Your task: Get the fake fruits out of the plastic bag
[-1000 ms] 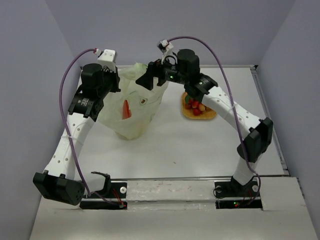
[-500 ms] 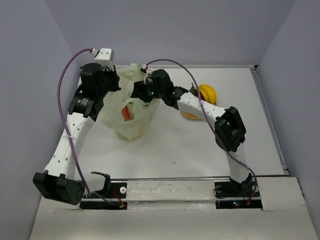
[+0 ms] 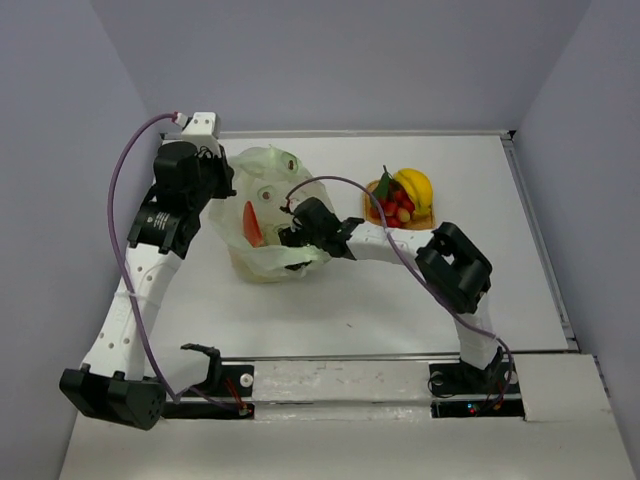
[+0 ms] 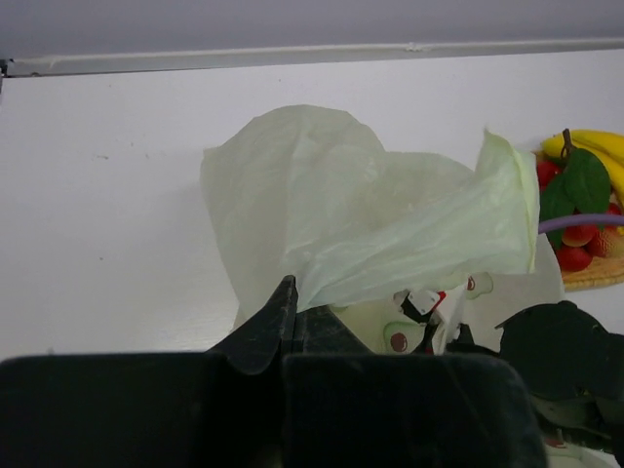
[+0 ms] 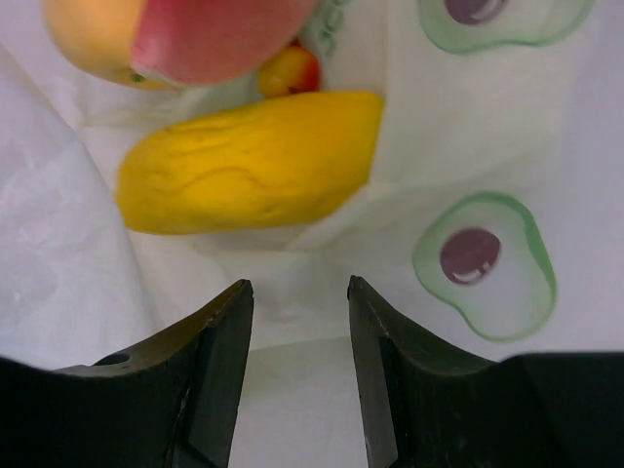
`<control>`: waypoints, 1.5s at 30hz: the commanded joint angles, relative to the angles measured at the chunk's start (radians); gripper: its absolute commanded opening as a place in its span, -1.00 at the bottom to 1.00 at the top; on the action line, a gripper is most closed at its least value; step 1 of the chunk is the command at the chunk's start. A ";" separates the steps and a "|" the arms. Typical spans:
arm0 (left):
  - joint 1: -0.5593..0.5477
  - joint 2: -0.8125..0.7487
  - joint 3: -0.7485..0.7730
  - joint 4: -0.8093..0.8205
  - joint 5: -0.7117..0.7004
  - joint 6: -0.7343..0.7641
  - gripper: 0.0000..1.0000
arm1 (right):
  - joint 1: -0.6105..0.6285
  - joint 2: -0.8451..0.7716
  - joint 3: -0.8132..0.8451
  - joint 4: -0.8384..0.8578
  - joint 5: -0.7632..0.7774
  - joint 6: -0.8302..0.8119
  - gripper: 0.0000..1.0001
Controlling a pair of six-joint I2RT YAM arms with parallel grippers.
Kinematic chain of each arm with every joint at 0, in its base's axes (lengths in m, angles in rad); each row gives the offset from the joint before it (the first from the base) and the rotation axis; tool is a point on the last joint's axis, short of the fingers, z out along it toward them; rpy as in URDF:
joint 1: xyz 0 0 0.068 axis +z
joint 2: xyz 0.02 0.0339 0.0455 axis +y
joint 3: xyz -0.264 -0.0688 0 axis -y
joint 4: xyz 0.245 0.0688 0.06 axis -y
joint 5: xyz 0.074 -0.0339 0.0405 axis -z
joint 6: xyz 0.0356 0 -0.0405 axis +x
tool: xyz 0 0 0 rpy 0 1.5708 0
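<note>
The pale green plastic bag [image 3: 268,200] lies open toward the right, printed with avocados. My left gripper [image 4: 290,285] is shut on its rim, at the bag's left side [image 3: 222,188]. My right gripper [image 3: 292,236] reaches into the bag mouth, its jaws [image 5: 297,292] open over bare bag film with nothing between them. Just beyond the fingertips lie a yellow fruit [image 5: 253,161], a red-and-yellow fruit [image 5: 195,39] and a small red-yellow piece [image 5: 288,70]. A red piece [image 3: 252,222] shows through the bag. A banana [image 3: 415,185] and red berries [image 3: 396,206] rest on the orange mat [image 3: 425,218].
The mat with fruit sits at the back right, close behind my right forearm [image 3: 385,240]. A purple cable [image 3: 330,182] arcs over the bag. The table's back edge [image 3: 360,133] and side walls bound the space.
My right arm moved toward the front from above the bag and dropped into the bag mouth, its jaws narrowing. The bag sagged lower and spread. The fruits on the mat came into view.
</note>
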 commanded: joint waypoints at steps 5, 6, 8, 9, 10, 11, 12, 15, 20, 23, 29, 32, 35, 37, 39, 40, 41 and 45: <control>0.006 -0.173 -0.117 0.003 0.121 0.144 -1.00 | 0.138 -0.164 -0.096 -0.065 0.196 -0.259 0.01; 0.005 -0.210 -0.146 -0.003 0.138 0.165 -1.00 | 0.147 -0.169 -0.108 -0.065 0.193 -0.282 0.05; 0.005 -0.254 -0.183 -0.009 0.190 0.219 -1.00 | 0.148 -0.181 -0.122 -0.053 0.164 -0.279 0.09; 0.005 -0.267 -0.193 -0.014 0.201 0.233 -1.00 | 0.148 -0.183 -0.116 -0.046 0.173 -0.275 0.11; 0.005 -0.274 -0.200 -0.012 0.213 0.239 -1.00 | 0.148 -0.183 -0.105 -0.036 0.206 -0.272 0.22; 0.005 -0.282 -0.215 -0.006 0.215 0.242 -1.00 | 0.148 -0.180 -0.067 -0.023 0.234 -0.260 0.32; 0.005 -0.281 -0.219 0.000 0.215 0.241 -1.00 | 0.148 -0.160 -0.033 -0.001 0.258 -0.258 0.40; 0.005 -0.248 -0.206 0.037 0.210 0.212 -1.00 | 0.103 -0.041 0.183 -0.035 0.196 -0.202 0.92; 0.005 -0.233 -0.190 0.072 0.216 0.198 -1.00 | 0.071 0.078 0.314 -0.098 0.216 -0.135 1.00; 0.006 -0.225 -0.197 0.086 0.218 0.189 -1.00 | 0.071 0.137 0.358 -0.156 0.216 -0.137 1.00; 0.005 -0.216 -0.194 0.091 0.219 0.176 -1.00 | 0.062 0.199 0.473 -0.211 0.329 -0.014 1.00; 0.005 -0.215 -0.199 0.094 0.213 0.173 -1.00 | 0.062 0.257 0.580 -0.239 0.265 0.017 1.00; 0.005 -0.215 -0.202 0.098 0.207 0.170 -1.00 | 0.062 0.361 0.655 -0.309 0.275 0.040 0.99; 0.005 -0.219 -0.208 0.106 0.206 0.167 -1.00 | 0.062 0.380 0.666 -0.319 0.263 0.035 0.98; 0.005 -0.222 -0.214 0.115 0.210 0.164 -1.00 | 0.062 0.391 0.665 -0.317 0.236 0.027 0.94; 0.005 -0.222 -0.216 0.118 0.210 0.164 -1.00 | 0.062 0.403 0.668 -0.319 0.245 0.012 0.85; 0.005 -0.218 -0.220 0.120 0.210 0.164 -1.00 | 0.071 0.409 0.668 -0.323 0.262 0.000 0.78; 0.005 -0.204 -0.214 0.124 0.204 0.158 -1.00 | 0.071 0.435 0.670 -0.378 0.337 -0.028 0.50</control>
